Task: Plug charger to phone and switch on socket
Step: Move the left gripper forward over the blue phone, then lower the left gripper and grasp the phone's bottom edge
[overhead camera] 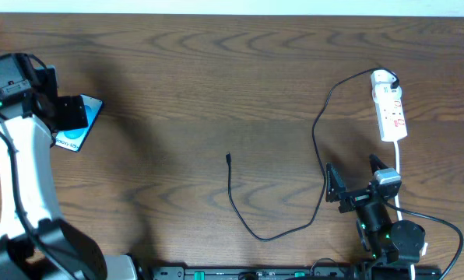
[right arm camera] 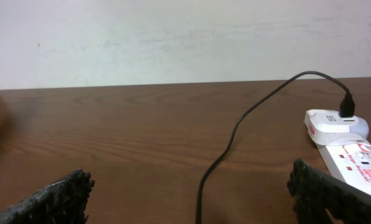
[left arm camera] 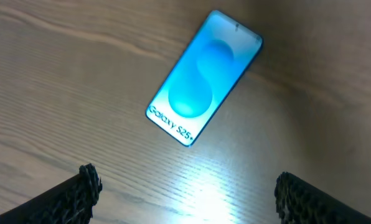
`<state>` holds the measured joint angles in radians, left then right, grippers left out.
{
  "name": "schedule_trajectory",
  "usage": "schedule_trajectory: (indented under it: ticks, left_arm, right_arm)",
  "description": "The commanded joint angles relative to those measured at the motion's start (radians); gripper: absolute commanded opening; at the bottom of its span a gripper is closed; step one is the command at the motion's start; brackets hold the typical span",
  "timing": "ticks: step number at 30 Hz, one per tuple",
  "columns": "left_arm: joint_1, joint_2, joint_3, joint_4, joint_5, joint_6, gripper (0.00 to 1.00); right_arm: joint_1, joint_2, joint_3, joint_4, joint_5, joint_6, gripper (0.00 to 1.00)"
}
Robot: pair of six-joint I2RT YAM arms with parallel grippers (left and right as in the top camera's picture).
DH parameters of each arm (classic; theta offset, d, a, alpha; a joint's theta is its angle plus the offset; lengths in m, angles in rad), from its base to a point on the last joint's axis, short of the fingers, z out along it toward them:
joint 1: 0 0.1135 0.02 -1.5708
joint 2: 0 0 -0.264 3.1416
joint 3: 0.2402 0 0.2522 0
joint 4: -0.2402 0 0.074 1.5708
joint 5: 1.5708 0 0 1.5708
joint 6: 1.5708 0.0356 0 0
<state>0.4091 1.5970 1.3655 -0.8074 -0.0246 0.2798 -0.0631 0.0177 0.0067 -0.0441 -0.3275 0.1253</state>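
Jaws of the left gripper (left arm camera: 188,190) stand wide and empty, hanging over the phone (left arm camera: 201,78), which lies screen-up and lit at the far left of the table (overhead camera: 216,62). Right gripper (overhead camera: 355,177) also spread, holding nothing, on the near side of the socket (overhead camera: 391,109) at right. Charger (overhead camera: 318,124) runs from the socket's far end in a long loop. Its free plug (overhead camera: 228,158) lies mid-table, well apart from the phone. Nothing joined yet. Left to do: fetch plug, insert, switch on. Switch position unreadable.

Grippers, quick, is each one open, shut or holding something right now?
Left gripper: open, empty, above the slim blue-screened smartphone.
Right gripper: open, empty, near the thin black charger cable.
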Motion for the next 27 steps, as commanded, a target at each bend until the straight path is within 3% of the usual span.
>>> schedule_trajectory:
  ticks: [1,9,19,27]
  left_arm:
    - [0.009,0.076,0.026,-0.008,0.024,0.090,0.93]
    - [0.009,0.211,0.050,-0.012,0.024,0.215,0.93]
    - [0.012,0.443,0.343,-0.142,0.024,0.299,0.93]
    - [0.013,0.500,0.370,-0.110,0.029,0.403,0.93]
  right_arm:
    - [0.005,-0.002,-0.001,-0.005,-0.011,0.008,0.99]
    - [0.005,-0.002,-0.001,-0.005,-0.011,0.008,0.99]
    - [0.005,-0.002,-0.001,-0.005,-0.011,0.008,0.99]
    - [0.005,-0.002,-0.001,-0.005,-0.012,0.008,0.99]
